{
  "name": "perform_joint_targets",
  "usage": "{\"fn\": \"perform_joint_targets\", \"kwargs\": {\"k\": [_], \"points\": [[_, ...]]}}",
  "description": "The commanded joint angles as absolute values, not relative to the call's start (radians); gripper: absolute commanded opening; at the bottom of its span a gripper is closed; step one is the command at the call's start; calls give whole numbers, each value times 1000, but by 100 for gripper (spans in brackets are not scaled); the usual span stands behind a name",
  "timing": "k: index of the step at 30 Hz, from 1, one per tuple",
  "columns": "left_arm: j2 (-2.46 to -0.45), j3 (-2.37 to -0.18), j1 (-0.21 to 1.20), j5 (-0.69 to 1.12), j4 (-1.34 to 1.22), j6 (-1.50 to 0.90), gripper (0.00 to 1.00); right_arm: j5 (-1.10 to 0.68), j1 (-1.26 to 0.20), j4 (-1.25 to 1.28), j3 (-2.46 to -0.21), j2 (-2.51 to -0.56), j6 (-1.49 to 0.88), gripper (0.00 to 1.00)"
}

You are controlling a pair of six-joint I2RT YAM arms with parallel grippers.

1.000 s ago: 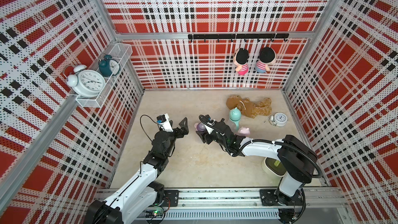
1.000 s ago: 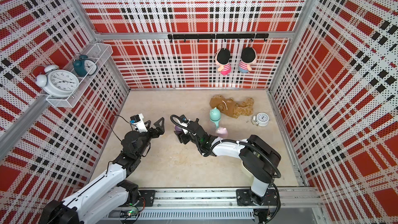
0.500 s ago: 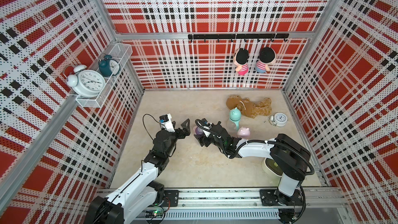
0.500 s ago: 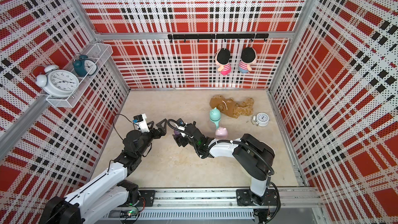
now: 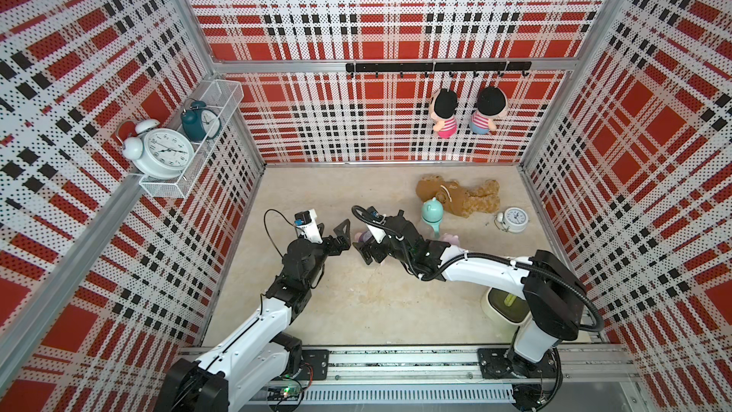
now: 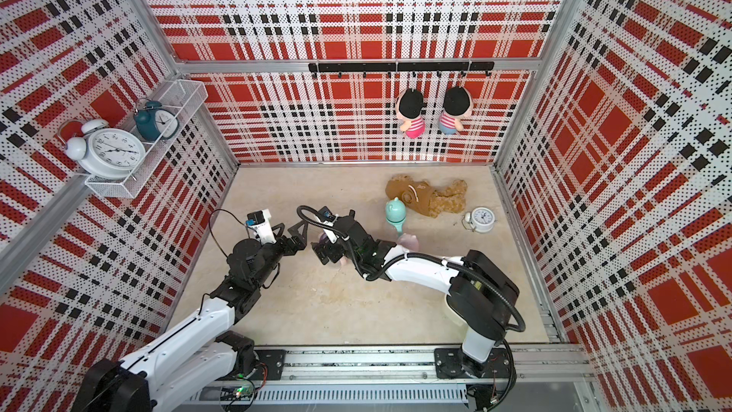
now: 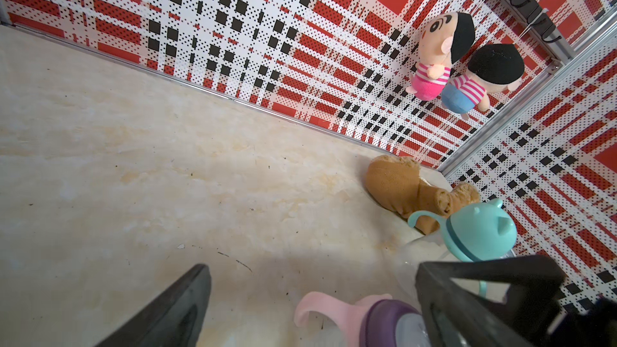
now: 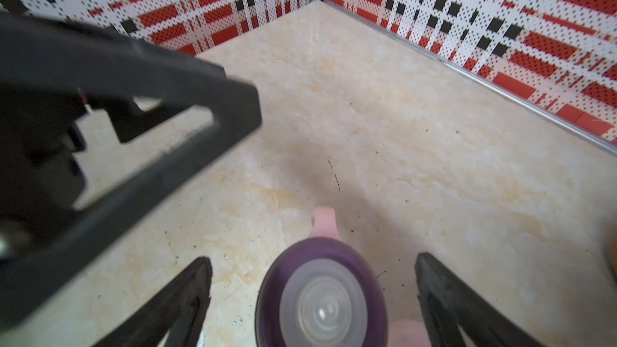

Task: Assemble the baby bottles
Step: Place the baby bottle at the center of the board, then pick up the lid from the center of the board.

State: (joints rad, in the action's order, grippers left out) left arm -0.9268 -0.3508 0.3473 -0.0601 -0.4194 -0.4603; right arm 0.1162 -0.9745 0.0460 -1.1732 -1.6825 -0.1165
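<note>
- My left gripper point(image 5: 345, 238) hangs left of centre over the worktop point(image 5: 356, 311). Its fingers are spread wide and hold nothing.
- My right gripper point(image 8: 314, 260) faces it from the right, and the tips of the two grippers are close together.
- In the right wrist view, that gripper's fingers stand apart on either side of a purple collar. A strip of bare worktop shows on each side, so it is not clamped on anything.
- The bottle with the purple collar point(image 5: 362, 236) sits between the two grippers, just on the far side of their tips. A clear teat rises from the collar, and a pink handle point(image 8: 323, 225) curves out beneath it.
- Its clear body is mostly hidden, so I cannot tell whether it rests on the worktop.
- The mint-capped bottle point(image 5: 431, 210) stands farther back and to the right, with its teal handle toward the near side. It is just beside a brown plush toy point(image 5: 459, 196) lying on the worktop.
- A pink cap point(image 5: 449, 238) with ears peeks out behind my right arm, nearer than the mint one. I cannot see what is under it.
- A small white alarm clock point(image 5: 515, 219) lies to the right of the plush toy.
- Two dolls point(image 5: 445, 112) hang from a hook rail point(image 5: 435, 67) on the far wall.
</note>
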Motion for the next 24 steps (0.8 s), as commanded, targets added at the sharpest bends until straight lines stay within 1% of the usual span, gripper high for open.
{"fn": "perform_joint_targets", "kwargs": {"k": [1,3,6,10,13,15,18,21,24], "points": [[-928,-369,341,-57,-451,-450,98,101,-968,-233,-1289,-1644,-119,95],[-928,-370,339,-56,-451,-449,98,103,-966,-320,-1325,-1634,-129,94],[-928,-370,339,-52,-451,-449,98,81,-953,-368,-1324,-1586,-151,93],[-931,-365,339,-51,-449,-448,98,38,-897,-470,-1346,-1545,-210,90],[-931,-361,335,-60,-443,-443,98,38,-853,-585,-1394,-1565,-249,89],[-934,-360,326,-59,-441,-445,98,67,-840,-590,-1385,-1564,-261,89],[-936,-360,312,-57,-439,-451,98,37,-801,-557,-1352,-1572,-285,89],[-938,-365,303,-54,-436,-453,98,26,-765,-549,-1343,-1616,-311,88],[-937,-367,294,-55,-425,-451,98,47,-759,-537,-1349,-1674,-314,87]]}}
